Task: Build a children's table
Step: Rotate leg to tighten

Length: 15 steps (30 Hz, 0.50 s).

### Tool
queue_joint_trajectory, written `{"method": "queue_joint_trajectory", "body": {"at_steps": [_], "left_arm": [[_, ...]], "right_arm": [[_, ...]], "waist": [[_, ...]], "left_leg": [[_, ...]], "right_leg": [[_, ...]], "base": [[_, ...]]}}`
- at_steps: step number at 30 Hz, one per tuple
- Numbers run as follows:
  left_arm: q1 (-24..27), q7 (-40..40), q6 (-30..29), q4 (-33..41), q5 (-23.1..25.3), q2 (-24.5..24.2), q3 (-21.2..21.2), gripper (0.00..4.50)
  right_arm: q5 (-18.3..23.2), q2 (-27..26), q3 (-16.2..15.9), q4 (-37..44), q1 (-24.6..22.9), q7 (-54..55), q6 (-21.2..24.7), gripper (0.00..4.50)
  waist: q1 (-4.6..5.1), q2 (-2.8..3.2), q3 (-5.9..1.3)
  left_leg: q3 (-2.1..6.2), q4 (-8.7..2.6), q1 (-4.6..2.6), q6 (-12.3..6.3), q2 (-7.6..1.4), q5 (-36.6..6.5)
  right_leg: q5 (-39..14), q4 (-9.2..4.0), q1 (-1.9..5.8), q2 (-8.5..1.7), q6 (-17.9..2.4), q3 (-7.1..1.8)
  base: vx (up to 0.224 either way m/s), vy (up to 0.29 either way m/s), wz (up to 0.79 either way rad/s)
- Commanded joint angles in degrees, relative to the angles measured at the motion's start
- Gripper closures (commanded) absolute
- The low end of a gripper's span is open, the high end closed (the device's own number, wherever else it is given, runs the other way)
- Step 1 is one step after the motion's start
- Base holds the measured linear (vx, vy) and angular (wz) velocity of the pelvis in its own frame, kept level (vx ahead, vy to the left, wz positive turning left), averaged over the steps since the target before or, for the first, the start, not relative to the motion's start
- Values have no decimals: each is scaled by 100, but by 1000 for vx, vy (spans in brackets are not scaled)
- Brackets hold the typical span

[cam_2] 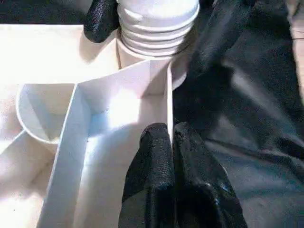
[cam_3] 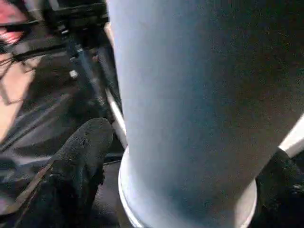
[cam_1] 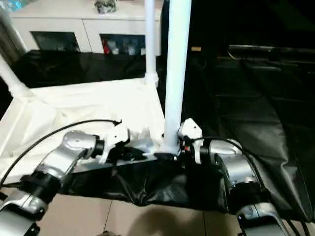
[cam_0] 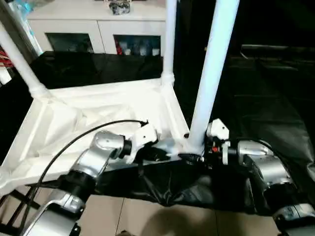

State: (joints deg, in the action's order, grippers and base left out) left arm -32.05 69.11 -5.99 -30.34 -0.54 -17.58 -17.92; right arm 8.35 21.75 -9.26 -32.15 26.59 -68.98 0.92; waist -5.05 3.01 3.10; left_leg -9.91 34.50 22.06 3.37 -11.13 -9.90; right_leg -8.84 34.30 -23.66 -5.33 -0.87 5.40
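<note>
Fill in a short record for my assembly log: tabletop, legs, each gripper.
tabletop: white, ribbed underside up, on the black-draped table
legs fitted: three stand in corner sockets: near leg, far leg, far-left leg
left gripper: shut on the tabletop's edge rib
right gripper: fingers apart, either side of the near leg's base

A white cabinet (cam_0: pixel 98 29) with glass-fronted doors stands at the far left behind the table (cam_0: pixel 275 98) draped in black cloth, with pale tiled floor (cam_0: pixel 147 216) nearest.
</note>
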Motion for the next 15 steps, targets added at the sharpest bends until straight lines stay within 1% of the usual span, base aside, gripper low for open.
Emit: {"method": "queue_joint_trajectory", "body": {"at_steps": [1,3,4,5,8,9,10,12,14,15], "left_arm": [[-142,64,132,290,-260,44,61,450],[-129,145,109,313,-259,0,74,450],[-122,165,94,330,-260,-7,79,450],[-119,170,85,338,-262,-6,81,450],[-112,134,59,365,-265,15,83,450],[-118,59,51,350,-253,49,102,450],[-118,59,51,350,-253,49,102,450],[-167,-278,28,236,-179,193,173,450],[-222,-567,-37,124,-98,297,213,450],[-222,-567,-37,124,-98,297,213,450]], "right_arm": [[-57,-42,-313,124,-104,-309,72,95],[-46,-37,-336,190,-117,-335,132,116],[-33,-38,-336,234,-127,-333,168,116],[-21,-54,-329,254,-128,-316,193,134],[-17,-90,-338,314,-148,-288,259,151],[-15,-104,-340,320,-158,-262,272,167],[-15,-104,-340,320,-158,-262,272,167],[-95,-251,-259,156,-114,177,328,172],[-290,-406,-162,-120,-3,809,358,175],[-290,-406,-162,-120,-3,809,358,176]], "waist": [[4,-91,-420],[-3,-90,-417],[2,-92,-412],[4,-94,-415],[-6,-93,-424],[-5,-94,-424],[-5,-92,-426],[0,-105,-419],[34,-100,-404],[34,-100,-404]], "left_leg": [[21,-399,-77,-509,-203,-1319],[25,-408,-85,-468,-206,-1375],[29,-413,-81,-447,-205,-1401],[33,-417,-77,-438,-206,-1390],[34,-412,-77,-441,-212,-1308],[30,-408,-77,-446,-208,-1298],[30,-407,-72,-451,-205,-1279],[30,-409,-73,-440,-201,-1283],[37,-419,-77,-350,-189,-1368],[37,-419,-77,-350,-189,-1368]], "right_leg": [[-1684,-418,322,-314,-1231,-258],[-1794,-426,315,-312,-1203,-259],[-1827,-431,319,-311,-1183,-258],[-1819,-427,321,-311,-1169,-259],[-1674,-410,322,-313,-1198,-263],[-1654,-411,322,-312,-1204,-263],[-1630,-407,325,-313,-1214,-261],[-1678,-414,323,-315,-1198,-260],[-1912,-439,312,-323,-1133,-259],[-1912,-439,312,-323,-1133,-259]], "base": [[0,0,0],[0,0,0],[0,0,0],[0,0,0],[0,0,0],[0,0,0],[0,0,0],[0,0,0],[0,0,0],[0,0,0]]}}
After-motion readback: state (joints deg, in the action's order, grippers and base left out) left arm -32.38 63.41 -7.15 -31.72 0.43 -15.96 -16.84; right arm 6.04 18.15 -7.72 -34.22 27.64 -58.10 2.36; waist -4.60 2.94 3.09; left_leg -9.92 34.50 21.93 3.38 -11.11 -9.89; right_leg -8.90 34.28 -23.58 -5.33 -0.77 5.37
